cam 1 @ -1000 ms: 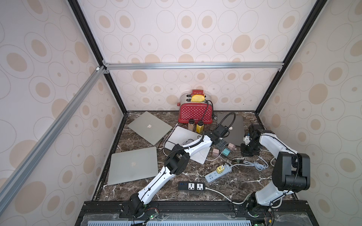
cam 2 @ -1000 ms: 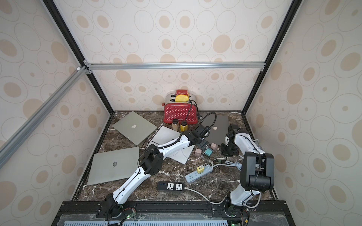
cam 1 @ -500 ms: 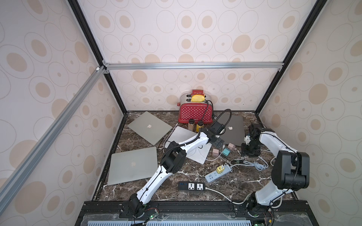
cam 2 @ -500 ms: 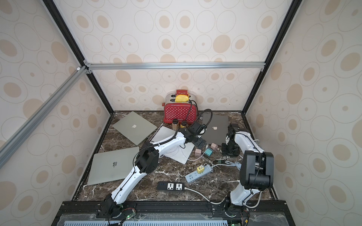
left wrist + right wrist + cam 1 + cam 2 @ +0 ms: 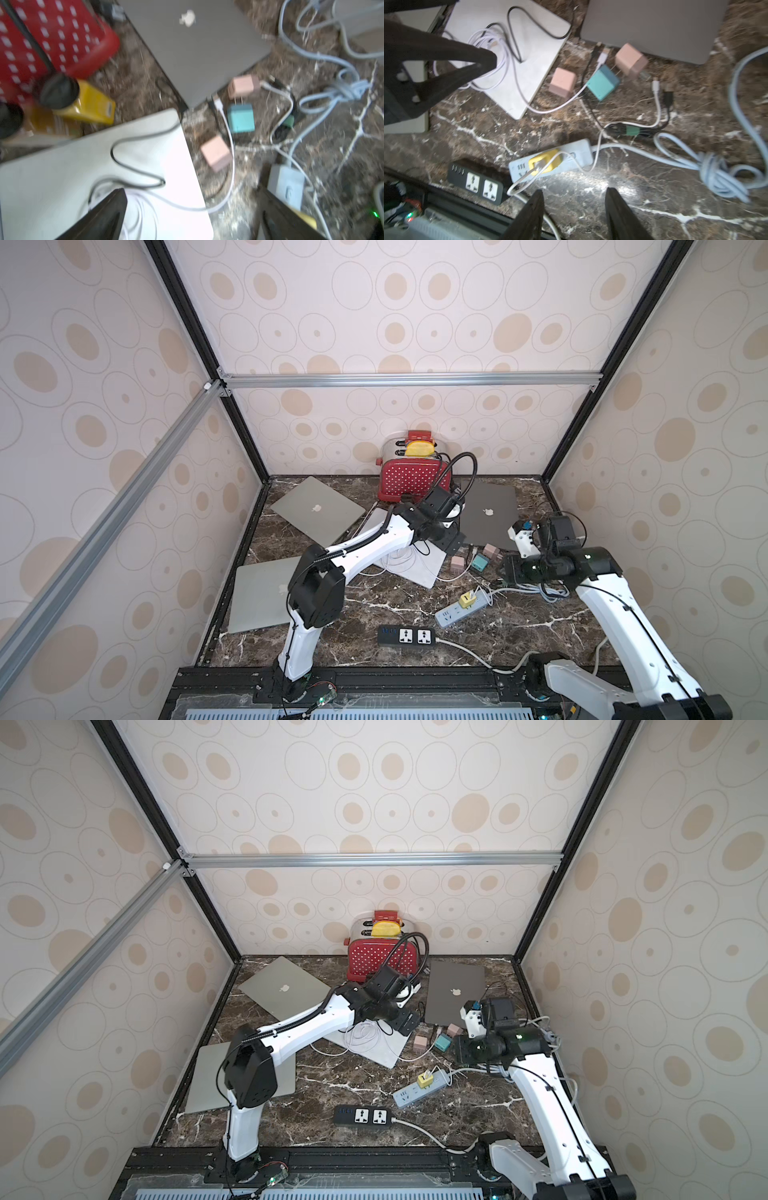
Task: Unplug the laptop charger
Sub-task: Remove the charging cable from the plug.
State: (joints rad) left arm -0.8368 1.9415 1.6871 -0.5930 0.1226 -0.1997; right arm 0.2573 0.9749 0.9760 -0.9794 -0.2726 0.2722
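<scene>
The charger point(image 5: 545, 162) is a small yellow cube. It sits plugged in the pale blue strip point(image 5: 577, 153), near the strip's middle. A white cable point(image 5: 536, 166) comes out of its face and runs in loops over the tabletop point(image 5: 519, 626); I cannot follow where it ends. In both top views the charger point(image 5: 424, 1080) lies in the front middle of the tabletop, near the right arm.

There are four cube chargers in all: the yellow one, one teal point(image 5: 479, 563) and two pink point(image 5: 458, 563) point(image 5: 491, 550). These three lie loose just beside the near edge of the dark grey laptop point(image 5: 490, 510).

There are two strips: the pale blue one and a black one point(image 5: 406, 635) with two white sockets, near the front edge.

Three laptops show an apple mark, all closed: the dark grey one and two silver ones point(image 5: 316, 508) point(image 5: 257, 597). A pale flat slab point(image 5: 419, 568) lies in the middle and carries coiled cables. One red toaster point(image 5: 409, 481) with white dots stands at the back wall.

The left hand point(image 5: 191, 224) is spread wide over the slab's corner and holds nothing. The right hand point(image 5: 574, 218) has its jaws partly apart, with only bare tabletop between them, near both strips.
</scene>
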